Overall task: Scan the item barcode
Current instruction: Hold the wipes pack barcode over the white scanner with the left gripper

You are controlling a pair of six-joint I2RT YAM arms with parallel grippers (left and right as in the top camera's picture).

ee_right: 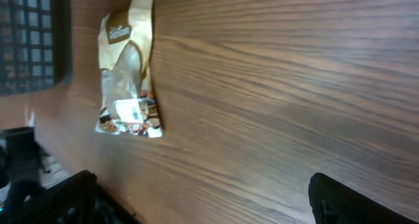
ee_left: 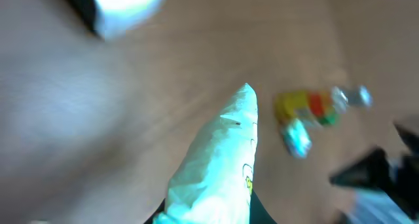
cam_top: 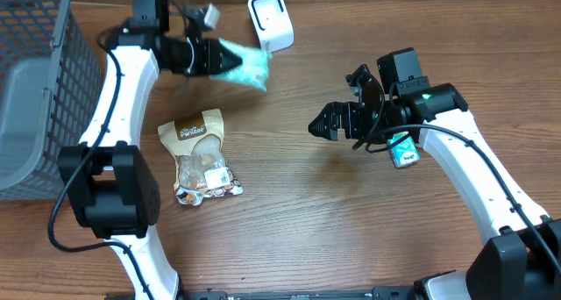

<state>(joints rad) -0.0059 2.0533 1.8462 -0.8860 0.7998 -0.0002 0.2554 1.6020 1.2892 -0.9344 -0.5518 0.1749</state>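
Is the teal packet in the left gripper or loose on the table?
Held: the teal packet sticks out from the shut left gripper.

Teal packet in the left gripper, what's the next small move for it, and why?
Probably bring the teal packet slightly closer to the white scanner and turn its printed side toward it. The left gripper is shut on the packet, which is held off the table with its tip near the scanner's lower edge. No barcode can be made out in these blurred views.
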